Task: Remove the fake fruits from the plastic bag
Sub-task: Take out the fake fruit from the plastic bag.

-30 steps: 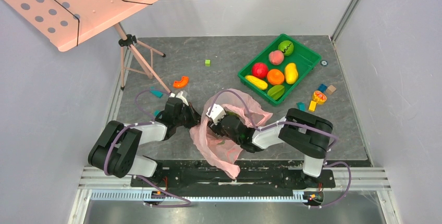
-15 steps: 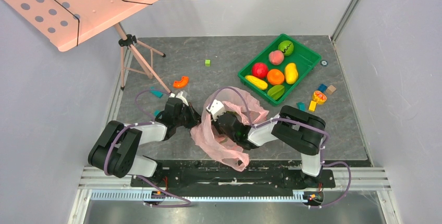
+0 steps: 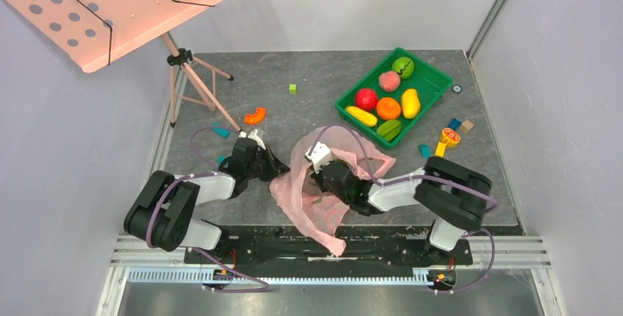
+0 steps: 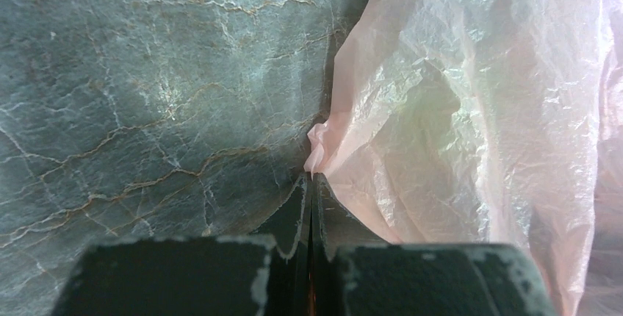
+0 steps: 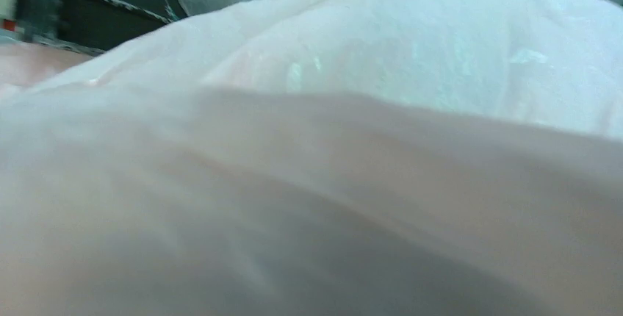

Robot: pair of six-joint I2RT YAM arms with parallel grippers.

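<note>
- plastic bag (image 4: 470, 110): thin, translucent pink film, finely crinkled, with a soft sheen where light catches the creases.
- table mat (image 4: 147, 73): dark grey, veined like marble, faintly glossy.
- left gripper (image 4: 311, 184): matt black, with edges scuffed pale and rough.
- fake fruits (image 3: 366, 98): smooth, glossy plastic.
- tray (image 3: 435, 81): smooth green plastic.
- music-stand panel (image 3: 110, 7): rigid pink sheet, perforated, matt.
- rail (image 3: 294, 275): ribbed bare metal.

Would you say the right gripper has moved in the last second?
Yes: the right gripper, buried in the bag, shifted right, toward the tray.
</note>
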